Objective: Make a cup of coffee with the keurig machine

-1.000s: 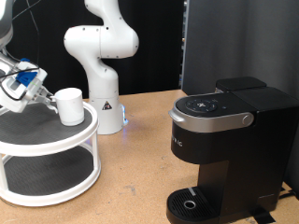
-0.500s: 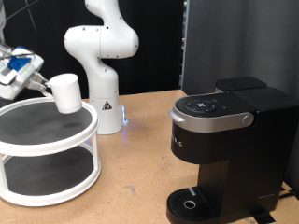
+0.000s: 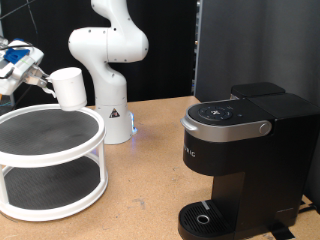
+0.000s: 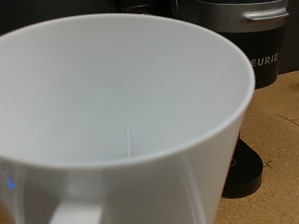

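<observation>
Cup aloft above the round stand, Keurig closed at the other side.

In the exterior view the pincer [image 3: 40, 82] sits at about 10 o'clock, pinching the white cup [image 3: 69, 88] by its handle and holding it clear of the top tier of the white two-tier stand [image 3: 50, 150]. The keurig machine [image 3: 240, 160], lid down, stands on the wooden surface [image 3: 150, 170] at about 4 o'clock, well apart from the cup. A white arm base [image 3: 108, 60] stands behind. In the wrist view the cup [image 4: 121, 103] fills the frame, its interior bare, with the machine [image 4: 248, 56] beyond its rim.
</observation>
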{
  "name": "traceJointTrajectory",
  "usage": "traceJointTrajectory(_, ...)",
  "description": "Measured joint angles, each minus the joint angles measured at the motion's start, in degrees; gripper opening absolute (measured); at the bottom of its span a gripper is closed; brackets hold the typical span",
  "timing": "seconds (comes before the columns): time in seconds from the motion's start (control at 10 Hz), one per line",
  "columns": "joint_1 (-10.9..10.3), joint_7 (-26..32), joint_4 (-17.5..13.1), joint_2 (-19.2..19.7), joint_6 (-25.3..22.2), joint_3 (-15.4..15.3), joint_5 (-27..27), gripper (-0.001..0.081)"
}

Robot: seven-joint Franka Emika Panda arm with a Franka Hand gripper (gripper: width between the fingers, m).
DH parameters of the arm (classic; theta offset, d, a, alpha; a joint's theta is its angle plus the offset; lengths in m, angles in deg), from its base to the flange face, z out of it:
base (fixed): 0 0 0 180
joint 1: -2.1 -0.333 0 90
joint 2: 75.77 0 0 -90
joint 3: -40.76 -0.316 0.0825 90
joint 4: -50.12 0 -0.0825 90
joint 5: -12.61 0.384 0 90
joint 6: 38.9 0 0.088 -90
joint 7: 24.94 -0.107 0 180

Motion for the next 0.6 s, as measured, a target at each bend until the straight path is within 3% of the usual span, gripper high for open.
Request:
traceJointTrajectory(0.3, -0.21, -4.64, 5.62, -1.83, 10.15, -5.01, 5.63, 0.0065)
traceJointTrajectory(0.6, -1.96, -7.13, 11.0, -3.5, 21.34, -11.27, 14.61, 0.0065)
